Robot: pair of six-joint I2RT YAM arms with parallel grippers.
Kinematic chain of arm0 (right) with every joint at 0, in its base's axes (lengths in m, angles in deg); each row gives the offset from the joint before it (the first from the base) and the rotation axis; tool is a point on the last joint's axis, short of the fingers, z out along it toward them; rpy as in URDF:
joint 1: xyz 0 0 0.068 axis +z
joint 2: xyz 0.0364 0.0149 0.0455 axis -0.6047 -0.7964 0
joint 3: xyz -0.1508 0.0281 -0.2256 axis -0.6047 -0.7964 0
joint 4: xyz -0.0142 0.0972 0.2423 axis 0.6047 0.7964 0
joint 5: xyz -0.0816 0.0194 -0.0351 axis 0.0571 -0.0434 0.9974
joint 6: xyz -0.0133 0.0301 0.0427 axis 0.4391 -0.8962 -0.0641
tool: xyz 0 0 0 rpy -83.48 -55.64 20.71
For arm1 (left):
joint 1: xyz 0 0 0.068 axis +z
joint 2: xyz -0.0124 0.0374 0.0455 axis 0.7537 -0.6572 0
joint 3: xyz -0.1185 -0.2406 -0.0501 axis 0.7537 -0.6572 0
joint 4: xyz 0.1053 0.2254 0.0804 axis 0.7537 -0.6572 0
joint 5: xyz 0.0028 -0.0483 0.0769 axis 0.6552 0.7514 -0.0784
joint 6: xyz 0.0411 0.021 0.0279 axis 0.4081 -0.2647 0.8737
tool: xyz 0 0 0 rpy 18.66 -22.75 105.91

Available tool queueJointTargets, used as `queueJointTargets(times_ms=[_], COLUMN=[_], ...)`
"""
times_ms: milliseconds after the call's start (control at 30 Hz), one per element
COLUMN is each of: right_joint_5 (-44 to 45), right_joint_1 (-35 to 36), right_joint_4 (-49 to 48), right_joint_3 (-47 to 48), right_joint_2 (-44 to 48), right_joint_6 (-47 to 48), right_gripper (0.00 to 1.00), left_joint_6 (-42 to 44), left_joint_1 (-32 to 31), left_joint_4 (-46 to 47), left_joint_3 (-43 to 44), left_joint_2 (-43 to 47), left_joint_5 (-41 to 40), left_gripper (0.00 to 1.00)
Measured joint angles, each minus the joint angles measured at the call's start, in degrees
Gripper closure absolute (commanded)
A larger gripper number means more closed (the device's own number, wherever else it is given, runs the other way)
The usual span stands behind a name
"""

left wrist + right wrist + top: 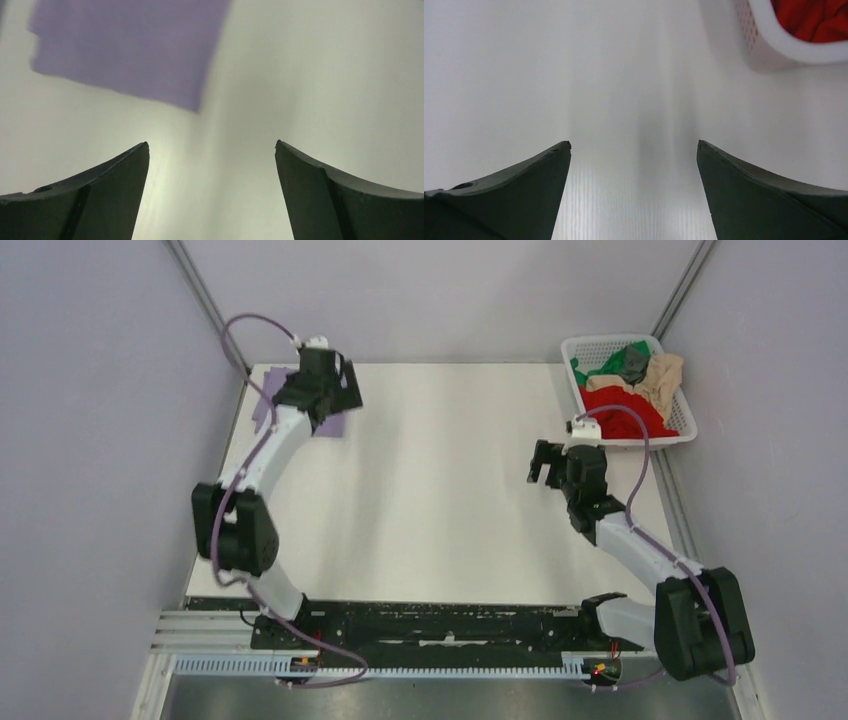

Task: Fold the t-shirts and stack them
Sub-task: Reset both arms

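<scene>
Five t-shirts can be counted. One, the lavender t-shirt (130, 47), lies flat on the table (450, 490) at its far left corner. Its visible edges are straight, and in the top view the wrist of the left arm covers most of it.

The other four are bunched together in the single white basket (600, 341) at the far right corner:
- The red t-shirt (625, 412) fills the near part.
- The green t-shirt (582, 376) is at the far left of the basket.
- The dark grey t-shirt (631, 364) sits on top, near the middle of the far side.
- The beige t-shirt (663, 380) is on the right, draped toward the rim.

Both arms are in view, each with one gripper. The left gripper (211, 145) has its two fingers spread wide with nothing between them. Its wrist camera shows bare table under the gap and the lavender cloth ahead and to the left, clear of both fingertips.

The right gripper (634, 143) is likewise spread wide and holds nothing. It hangs over bare table just beside the near left corner of the basket. From its wrist camera, the basket rim and a patch of red cloth show at the upper right.
</scene>
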Motion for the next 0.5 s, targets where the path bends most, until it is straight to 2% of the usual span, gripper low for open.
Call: queueJointTargets(times_ms=[100, 233, 367, 500], right_joint_5=[-2.0, -4.0, -6.0, -6.9], right_joint_1=[0.0, 0.0, 0.0, 0.0], right_joint_4=[0.9, 2.6, 5.3, 9.1], right_joint_3=[-4.9, -11.3, -16.9, -22.2], right_joint_2=[4.2, 11.9, 19.4, 27.1], right_joint_6=[-2.3, -4.9, -5.2, -5.2], right_gripper=[0.02, 0.02, 0.02, 0.02], left_joint_6=[-3.8, -10.8, -17.8, -22.4], left_joint_1=[-9.5, -21.7, -28.4, -30.3], left_joint_4=[4.9, 8.9, 9.7, 8.9], left_joint_3=[-18.6, -37.7, -51.9, -59.6], left_joint_2=[15.9, 30.1, 37.9, 43.1], left_joint_5=[3.2, 5.7, 5.9, 5.0], left_gripper=[0.00, 0.00, 0.00, 0.00])
